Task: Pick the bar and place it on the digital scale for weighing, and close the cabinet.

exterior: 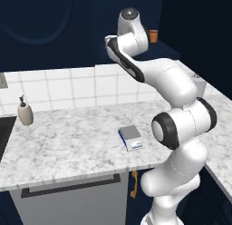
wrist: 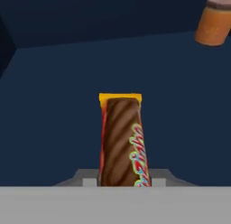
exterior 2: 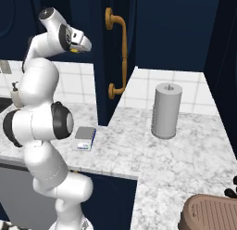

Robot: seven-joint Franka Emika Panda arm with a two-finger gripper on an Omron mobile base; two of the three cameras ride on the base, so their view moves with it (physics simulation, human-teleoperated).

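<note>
The white arm is raised and reaches into the open dark navy wall cabinet, whose door with its vertical brass handle stands swung out over the tabletop. In the hand view, the small brown bar with a yellow end and a striped wrapper lies lengthwise on the dark cabinet shelf, its near end running down between the fingers of the hand. The hand is clenched on the bar — the fingertips sit at either side of its near end. An orange cylindrical can with a dark lid stands further back on the same shelf, well apart from the bar; the left base view shows it past the arm.

Step in hand: the pick. The bar appears grasped but not yet lifted, since it still lies flat against the shelf.

The small flat digital scale with a grey square platform, white front panel and blue edge rests on the marbled white tabletop, near its front edge and below the cabinet. Its platform is bare.

Next move, as judged:
- Raise the bar clear of the shelf and draw it out of the cabinet without brushing the door.
- Lower it over the grey platform and release it flat — the bar is narrower than the platform, so centring should be easy.
- Push the door shut afterwards.

A grey upright paper roll stands on the side tabletop, away from the route.
</note>
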